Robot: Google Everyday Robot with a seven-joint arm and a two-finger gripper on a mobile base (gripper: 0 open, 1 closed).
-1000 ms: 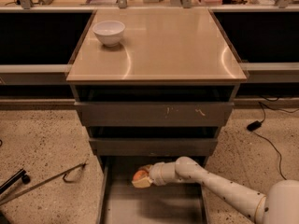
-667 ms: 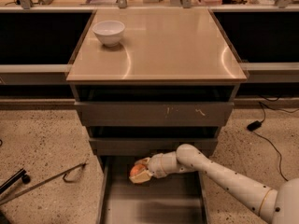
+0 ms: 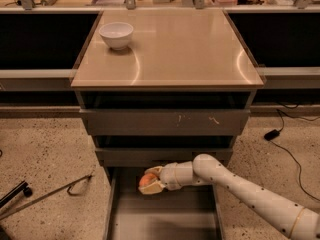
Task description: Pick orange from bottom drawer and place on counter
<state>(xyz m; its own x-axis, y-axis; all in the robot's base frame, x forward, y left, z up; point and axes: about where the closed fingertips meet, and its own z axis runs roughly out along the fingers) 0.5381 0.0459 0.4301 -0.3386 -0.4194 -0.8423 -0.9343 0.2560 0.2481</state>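
Camera view, items listed by descending size.

1. Speckled floor (image 3: 45, 149), surrounding the cabinet on both sides.
2. Bench (image 3: 170, 54): glossy beige-tan square top of the grey cabinet, thin edge.
3. Two upper drawers (image 3: 165, 121): grey, pushed in, with scuff marks on the upper front.
4. Bottom drawer (image 3: 165, 219): pulled out toward the camera, a shallow grey tray with low side walls.
5. Robot arm (image 3: 245, 191): white, entering from the lower right and reaching leftward over the rear of the bottom drawer.
6. White bowl (image 3: 116, 35): upright on the bench's far left corner.
7. Gripper (image 3: 149, 181): at the rear left of the bottom drawer, just in front of the drawer face above; fingers (image 3: 152, 188) clamped around the fruit.
8. Orange (image 3: 146, 179): held between the fingers, over the back of the bottom drawer; contact with the tray floor cannot be told.
9. Black plug (image 3: 272, 134): on the floor at right, on a dark cable.
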